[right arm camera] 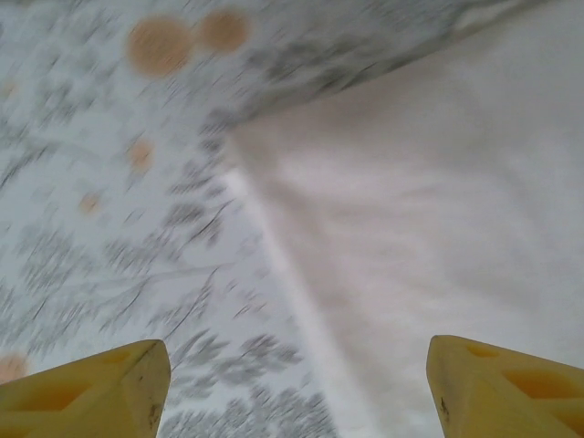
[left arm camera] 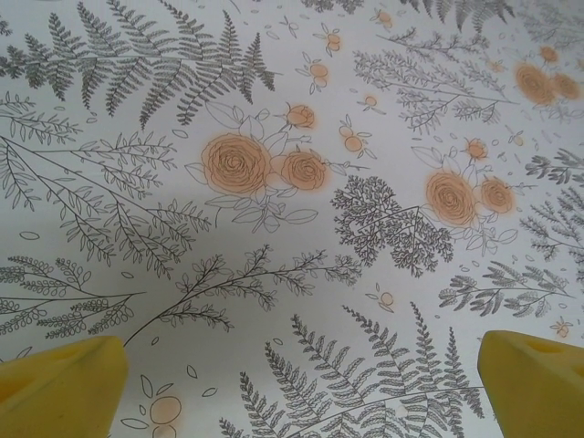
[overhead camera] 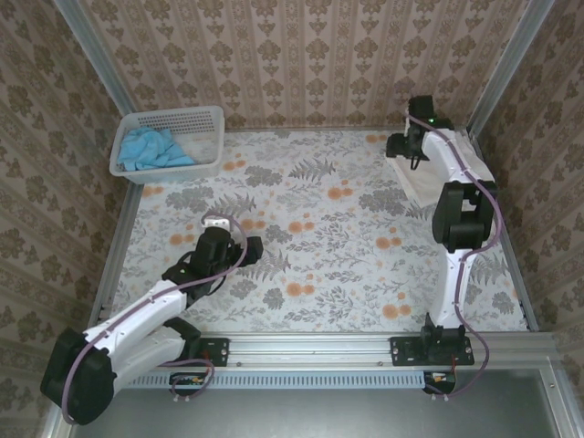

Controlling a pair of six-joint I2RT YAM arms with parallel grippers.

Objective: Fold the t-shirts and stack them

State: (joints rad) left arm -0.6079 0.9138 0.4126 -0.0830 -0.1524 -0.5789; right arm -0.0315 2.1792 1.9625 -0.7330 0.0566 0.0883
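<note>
The white shirt (right arm camera: 438,201) looks folded; the blue shirt (overhead camera: 151,149) lies crumpled in the basket (overhead camera: 208,114), so folding and stacking remain. The left claw (left arm camera: 301,388) and right claw (right arm camera: 297,392) gape wide, empty.

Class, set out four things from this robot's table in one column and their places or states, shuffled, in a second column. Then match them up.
Column 1
1. sky-blue t-shirt
2. cream-white t-shirt
3. left tool
4. white basket

Column 2
A. stands in the far left corner
B. bunched inside the white basket
C. lies at the far right side
D. open, holding nothing

Pairs: 1-B, 2-C, 3-D, 4-A
</note>
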